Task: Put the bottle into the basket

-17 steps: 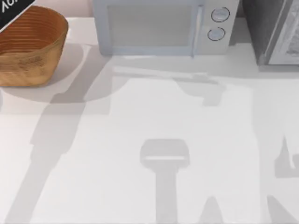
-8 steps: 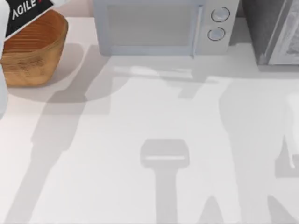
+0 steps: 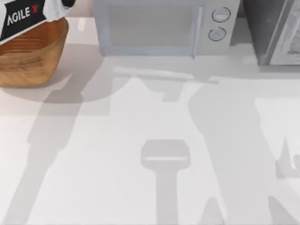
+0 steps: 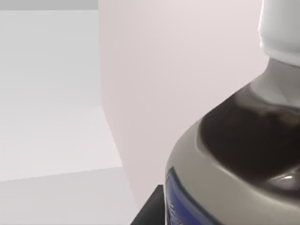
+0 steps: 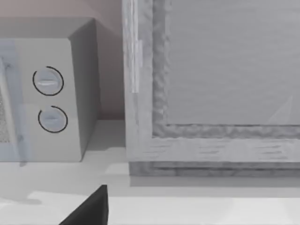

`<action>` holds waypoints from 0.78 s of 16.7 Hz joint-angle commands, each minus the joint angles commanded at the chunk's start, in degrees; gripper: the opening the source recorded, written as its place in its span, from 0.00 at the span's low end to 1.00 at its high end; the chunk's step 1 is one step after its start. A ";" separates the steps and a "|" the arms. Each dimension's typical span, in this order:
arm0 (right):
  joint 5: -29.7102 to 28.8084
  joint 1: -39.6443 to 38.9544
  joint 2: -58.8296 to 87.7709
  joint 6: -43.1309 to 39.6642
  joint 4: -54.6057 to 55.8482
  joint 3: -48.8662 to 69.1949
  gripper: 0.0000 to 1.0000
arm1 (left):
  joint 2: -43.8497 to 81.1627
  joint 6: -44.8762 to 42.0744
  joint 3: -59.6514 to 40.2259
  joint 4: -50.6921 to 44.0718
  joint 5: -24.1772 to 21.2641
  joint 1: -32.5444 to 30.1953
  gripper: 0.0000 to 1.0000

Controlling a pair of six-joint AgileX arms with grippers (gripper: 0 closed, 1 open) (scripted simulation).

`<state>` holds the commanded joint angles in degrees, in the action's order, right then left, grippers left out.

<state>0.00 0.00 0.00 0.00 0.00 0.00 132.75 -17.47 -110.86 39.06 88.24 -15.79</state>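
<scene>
the basket (image 3: 29, 54) sits at the table's (image 3: 140, 178) far left corner, and over the last second the left arm (image 3: 28, 14) has swung in across that corner until its black agile x panel now overhangs the basket's back rim, where a second ago only a sliver of it showed. that suggests the carry is nearly done and the drop is close. the bottle (image 4: 243, 154) rides right up against the left wrist camera, dark shoulder and grey band looming, white cap (image 4: 281, 28) above, so it looks held by the left gripper, though only the dark tip of one finger shows and i cannot tell how tightly they close. how the bottle stands relative to the basket's opening below the gripper is also hidden, covered from above by the arm. the right arm is parked facing the microwave (image 5: 47, 93) and a grey cabinet (image 5: 211, 84), its hand's state unreadable.
</scene>
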 joint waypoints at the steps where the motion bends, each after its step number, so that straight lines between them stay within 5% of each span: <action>1: 0.00 0.00 0.00 0.00 0.00 0.00 1.00 | -0.01 -2.47 1.10 3.80 -0.29 0.28 0.00; 5: 0.00 0.00 0.00 0.00 0.00 0.00 1.00 | -0.16 -9.55 4.34 13.54 -1.14 1.16 0.00; 11: 0.00 0.00 0.00 0.00 0.00 0.00 1.00 | -0.32 -10.59 4.96 14.90 -1.35 1.32 0.00; 13: 0.00 0.00 0.00 0.00 0.00 0.00 1.00 | -0.32 -10.59 4.96 14.90 -1.35 1.32 0.15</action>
<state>0.00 0.00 0.00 0.00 0.00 0.00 132.44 -28.06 -105.90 53.96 86.88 -14.47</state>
